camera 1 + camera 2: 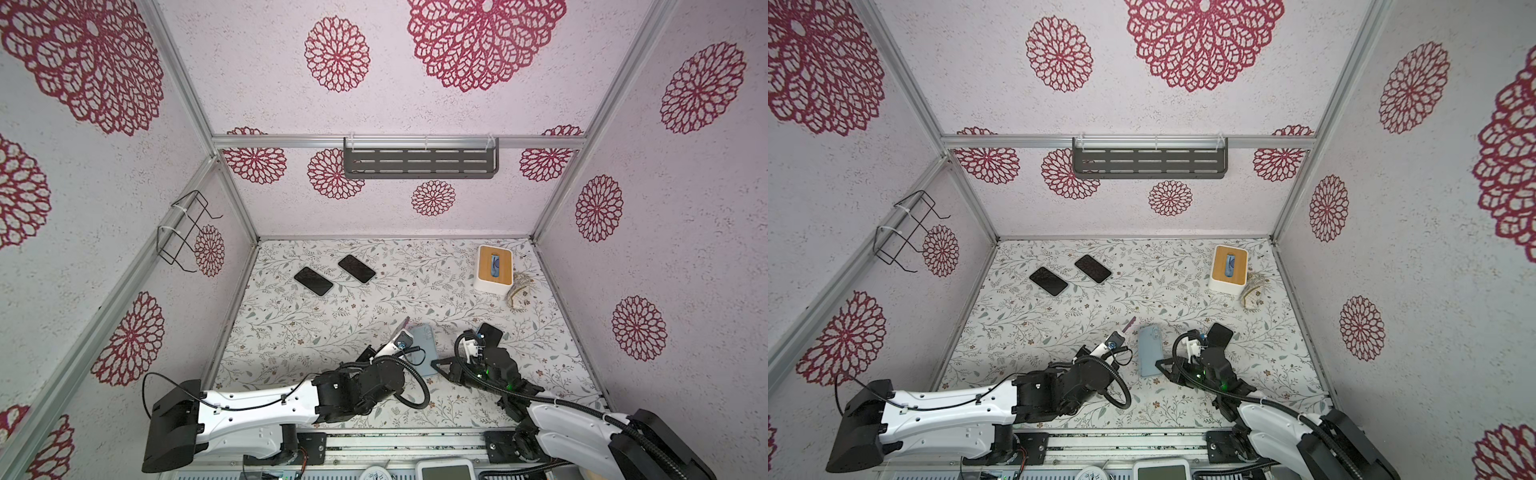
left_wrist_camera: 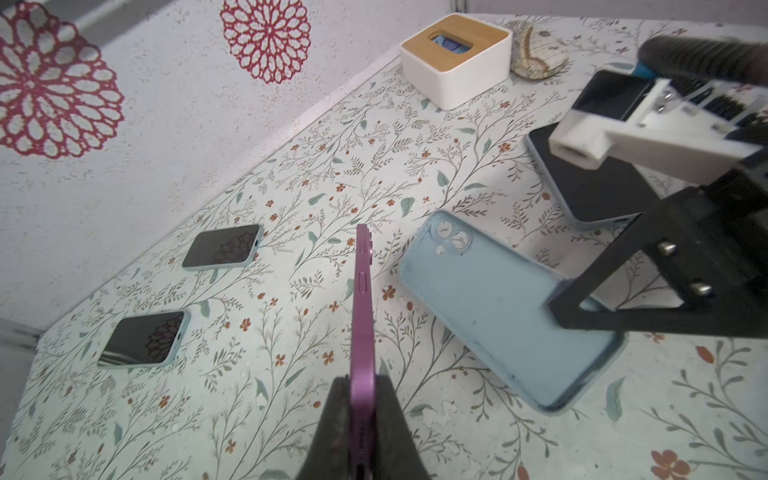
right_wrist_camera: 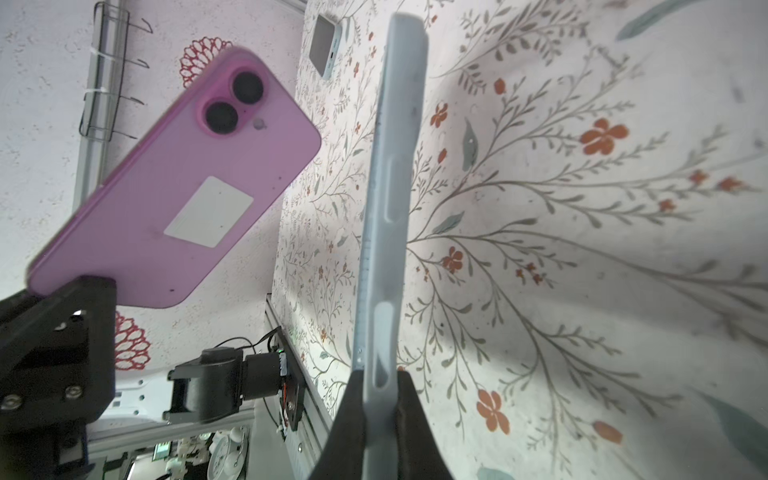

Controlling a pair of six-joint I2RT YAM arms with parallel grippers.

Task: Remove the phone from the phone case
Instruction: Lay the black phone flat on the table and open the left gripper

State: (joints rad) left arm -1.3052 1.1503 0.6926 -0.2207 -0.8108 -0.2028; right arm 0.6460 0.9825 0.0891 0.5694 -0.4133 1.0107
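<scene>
**Phone (image 3: 145, 199) out, case (image 3: 390, 208) apart**

The left gripper (image 2: 363, 386) pinches the purple phone by its lower end, holding it on edge above the table (image 2: 291, 174) — clear of the blue case. The right gripper (image 3: 380, 382) is clamped on one end of the case, just beside the phone, near the table's front middle.

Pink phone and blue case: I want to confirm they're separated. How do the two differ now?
The pink phone is solid, with two camera lenses; the blue case is an empty shell with cutouts. The left gripper clamps the phone, the right gripper the case. Both are held by one end, apart from each other.
</scene>
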